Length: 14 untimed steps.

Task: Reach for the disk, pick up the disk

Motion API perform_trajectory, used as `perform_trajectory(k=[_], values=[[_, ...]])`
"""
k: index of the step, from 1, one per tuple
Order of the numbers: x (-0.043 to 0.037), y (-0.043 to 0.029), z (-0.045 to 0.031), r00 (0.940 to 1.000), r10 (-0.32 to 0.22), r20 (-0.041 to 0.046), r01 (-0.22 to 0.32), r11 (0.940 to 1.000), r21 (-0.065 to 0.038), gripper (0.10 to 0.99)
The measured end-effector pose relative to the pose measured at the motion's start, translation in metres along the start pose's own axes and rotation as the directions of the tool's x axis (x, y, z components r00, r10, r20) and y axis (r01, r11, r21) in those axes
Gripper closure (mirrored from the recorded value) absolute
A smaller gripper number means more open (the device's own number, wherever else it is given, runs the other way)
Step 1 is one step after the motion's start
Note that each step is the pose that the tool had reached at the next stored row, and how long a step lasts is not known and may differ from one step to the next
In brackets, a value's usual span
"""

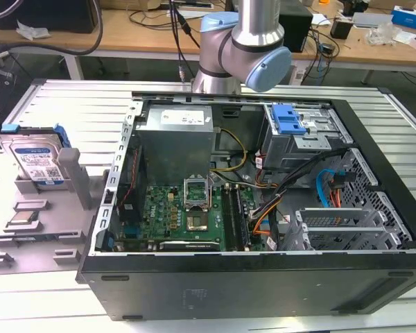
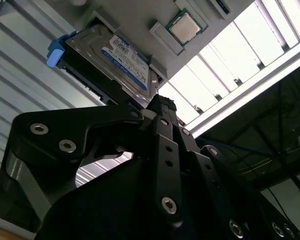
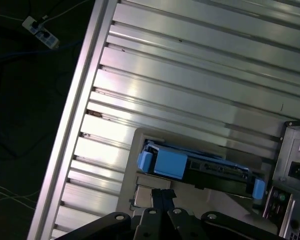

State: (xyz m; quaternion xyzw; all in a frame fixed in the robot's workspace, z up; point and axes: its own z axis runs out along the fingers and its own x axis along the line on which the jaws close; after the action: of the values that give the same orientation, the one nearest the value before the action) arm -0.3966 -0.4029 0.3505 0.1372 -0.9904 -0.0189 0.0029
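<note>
— ribbed aluminium table (image 1: 69, 111) runs under everything we have, with cluttered benches behind it at twelve o'clock in the exterior view. what sits on it, biggest first?

— we see the open computer case (image 1: 263, 284) taking the middle and the three o'clock side, and the arm (image 1: 244, 55) rising behind it at twelve. out at nine o'clock, on the exterior view's left, we have a grey fixture (image 1: 73, 177).

— and the disk?

— we find the disk (image 1: 36, 161) propped on edge in that fixture, label toward us, blue bracket round it, well apart from the case. at about seven o'clock from it a small square chip (image 1: 22, 220) lies in its own pocket.

— where do we stand with the gripper?

— in the second wrist view the gripper (image 2: 162, 102) has its fingertips pressed together with nothing between them, and the first wrist view shows the same gripper (image 3: 161, 192) closed and empty. we judge the reach is under way and the grasp not yet begun.

— which way does the disk lie from the fingers?

— straight ahead of the tips, near but apart. in the first wrist view we look at the disk (image 3: 215, 174) edge-on, and its long axis runs crosswise to the line the fingers point along. in the second wrist view the disk (image 2: 115, 57) shows its label beyond the tips, with the chip (image 2: 184, 27) farther on.
</note>
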Motion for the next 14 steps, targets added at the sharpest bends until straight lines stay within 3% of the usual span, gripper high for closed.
perform_trajectory(k=[14], values=[[0.0000, 0.0000, 0.0000, 0.9981, -0.062, -0.0024, 0.062, 0.9981, 0.000, 0.980]])
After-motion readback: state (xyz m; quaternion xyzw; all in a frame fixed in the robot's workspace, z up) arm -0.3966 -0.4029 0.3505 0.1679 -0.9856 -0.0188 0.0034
